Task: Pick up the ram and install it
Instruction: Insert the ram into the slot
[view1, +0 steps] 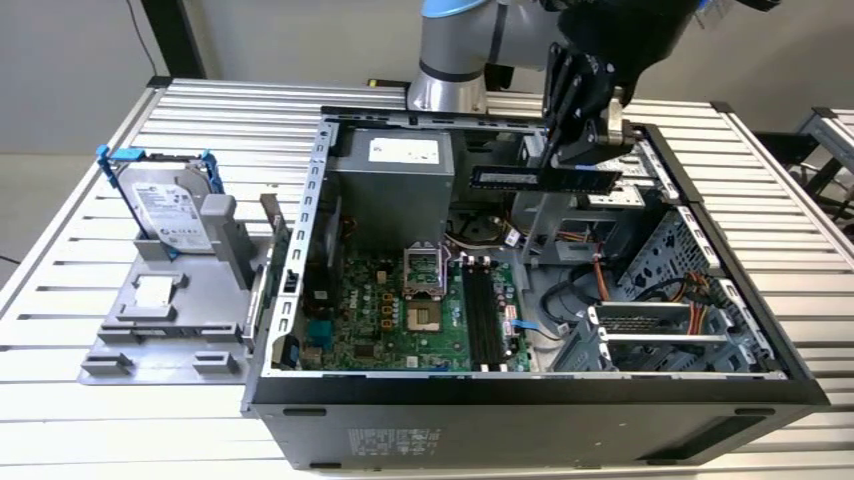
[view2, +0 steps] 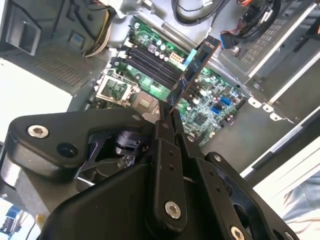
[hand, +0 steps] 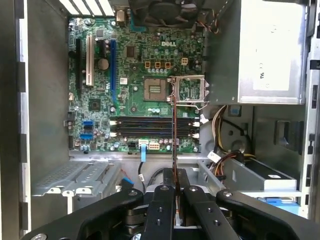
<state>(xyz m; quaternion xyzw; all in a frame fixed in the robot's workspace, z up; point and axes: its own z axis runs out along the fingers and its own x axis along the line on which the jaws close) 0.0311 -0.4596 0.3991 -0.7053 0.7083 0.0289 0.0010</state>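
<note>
Clamps ram (view1: 507, 177) in gripper (view1: 585, 160), pinched shut near the middle. Hangs level over open case (view1: 534, 392), well above motherboard slots (view1: 483, 315). Stretches long axis sideways, toward exterior view's left and right from grip. Crosses slots at about right angle in first wrist view; reads as unaligned, not yet seated in any slot.
</note>
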